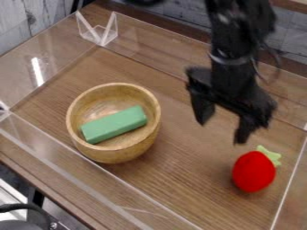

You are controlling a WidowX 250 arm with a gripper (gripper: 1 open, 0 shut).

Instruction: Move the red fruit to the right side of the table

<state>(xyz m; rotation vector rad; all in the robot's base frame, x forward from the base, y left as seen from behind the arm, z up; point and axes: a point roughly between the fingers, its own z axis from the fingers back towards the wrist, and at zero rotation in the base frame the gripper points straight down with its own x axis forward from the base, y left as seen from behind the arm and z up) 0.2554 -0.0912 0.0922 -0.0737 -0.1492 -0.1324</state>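
Note:
The red fruit [253,170] is a small rounded toy with a green leafy top, resting on the table [180,180] near its right wall. My gripper [224,127] hangs pointing down just above and to the left of the fruit, apart from it. Its two black fingers [199,110] stand wide open with nothing between them.
A wooden bowl [114,121] holding a green rectangular block [114,125] sits at the left centre. Low clear acrylic walls [72,193] edge the tabletop, and a clear bracket [99,29] stands at the far left corner.

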